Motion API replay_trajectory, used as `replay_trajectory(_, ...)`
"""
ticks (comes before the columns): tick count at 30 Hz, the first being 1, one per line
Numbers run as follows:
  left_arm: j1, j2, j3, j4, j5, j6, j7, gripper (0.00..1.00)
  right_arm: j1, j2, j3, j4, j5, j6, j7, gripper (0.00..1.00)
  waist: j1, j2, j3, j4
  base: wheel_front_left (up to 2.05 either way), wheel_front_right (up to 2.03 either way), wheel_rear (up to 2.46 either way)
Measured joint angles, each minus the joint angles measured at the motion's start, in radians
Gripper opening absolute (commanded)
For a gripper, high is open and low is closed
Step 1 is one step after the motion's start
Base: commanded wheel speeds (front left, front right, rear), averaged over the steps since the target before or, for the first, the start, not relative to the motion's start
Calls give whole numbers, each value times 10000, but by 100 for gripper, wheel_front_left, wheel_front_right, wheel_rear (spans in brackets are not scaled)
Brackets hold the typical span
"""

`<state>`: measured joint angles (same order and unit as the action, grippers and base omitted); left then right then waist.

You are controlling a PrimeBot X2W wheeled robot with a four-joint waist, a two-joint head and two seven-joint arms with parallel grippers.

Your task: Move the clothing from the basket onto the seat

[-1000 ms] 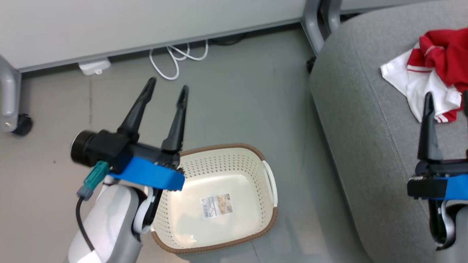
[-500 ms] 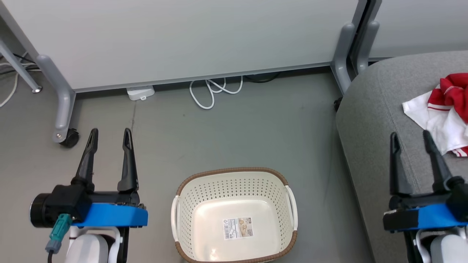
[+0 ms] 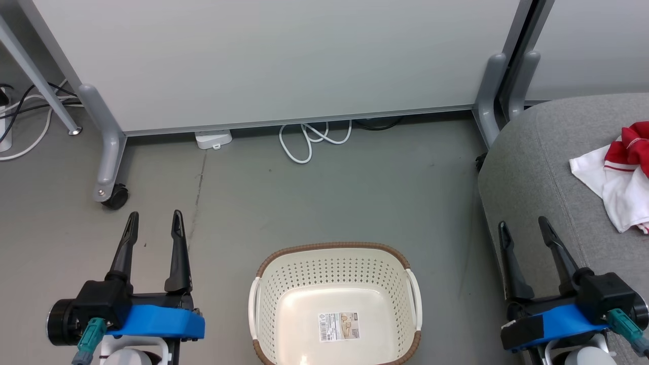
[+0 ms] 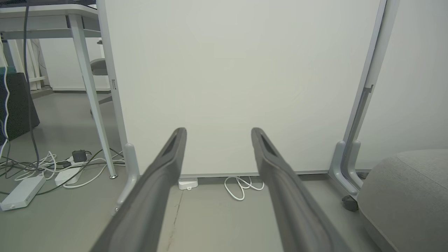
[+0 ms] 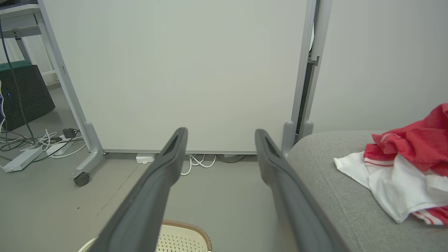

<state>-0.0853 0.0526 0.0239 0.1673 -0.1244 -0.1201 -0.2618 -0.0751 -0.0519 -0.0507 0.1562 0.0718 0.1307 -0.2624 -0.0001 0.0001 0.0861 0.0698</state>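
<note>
Two views: clothing (image 5: 402, 168) on seat (image 5: 350, 217); head view: basket (image 3: 334, 268) label (image 3: 338, 326).

You are working under bright, even room light that seems to fall from above: the floor (image 3: 355, 197) carries only faint, soft-edged shadows, and a small glare spot sits low on the glossy bottom of the basket (image 3: 329, 268). Your head view is sharp from edge to edge. In both wrist views the dark jaws of the left gripper (image 4: 217, 130) and right gripper (image 5: 220, 130) blur toward the bottom edge, and the wide lens tilts the partition posts (image 4: 365, 91) outward near the frame's sides.
</note>
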Motion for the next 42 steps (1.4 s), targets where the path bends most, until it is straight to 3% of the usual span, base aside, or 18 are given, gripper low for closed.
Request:
replay_trajectory(19,-26,-13,92,681,-184,-42,0,100,-32,6,276,318,293,0,0,100,2,0,177,65,0,0,0)
replay_trajectory(20,-42,-13,90,708,-199,-42,0,0,-38,6,272,318,293,0,0,0,2,0,184,59,0,0,0)
replay_trajectory(26,331,-71,65,1198,-345,-38,90,0,130,19,282,803,389,0,75,0,2,0,179,52,0,0,0)
replay_trajectory(42,333,-82,222,1172,-3331,-38,857,0,130,23,109,838,3480,0,853,0,2,0,47,-45,0,0,0)
